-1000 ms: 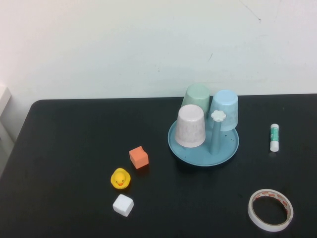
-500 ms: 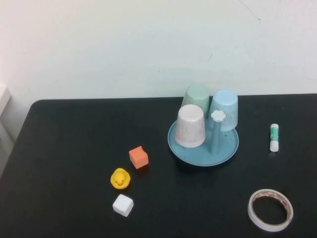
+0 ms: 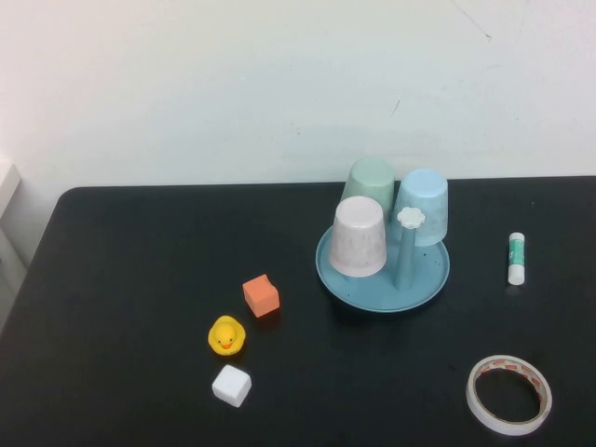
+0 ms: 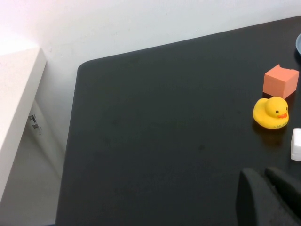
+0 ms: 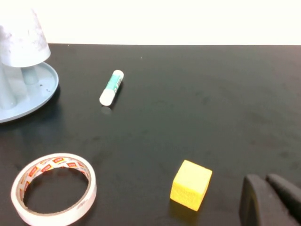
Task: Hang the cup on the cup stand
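Observation:
The pale pink speckled cup (image 3: 359, 237) sits upside down over a peg at the front left of the round blue-teal cup stand (image 3: 382, 296). A bare blue peg with a white flower cap (image 3: 410, 218) stands beside it. Neither arm shows in the high view. My left gripper (image 4: 260, 173) is shut and empty, high over the bare table, near the yellow duck (image 4: 270, 113). My right gripper (image 5: 265, 179) is shut and empty, near a yellow cube (image 5: 190, 184), far from the stand (image 5: 42, 89).
A pale green cup (image 3: 371, 179) and a light blue cup (image 3: 422, 200) hang upside down at the stand's back. An orange cube (image 3: 262, 295), the duck (image 3: 226, 335) and a white cube (image 3: 231, 385) lie front left. A glue stick (image 3: 517, 258) and a tape roll (image 3: 507, 394) lie right.

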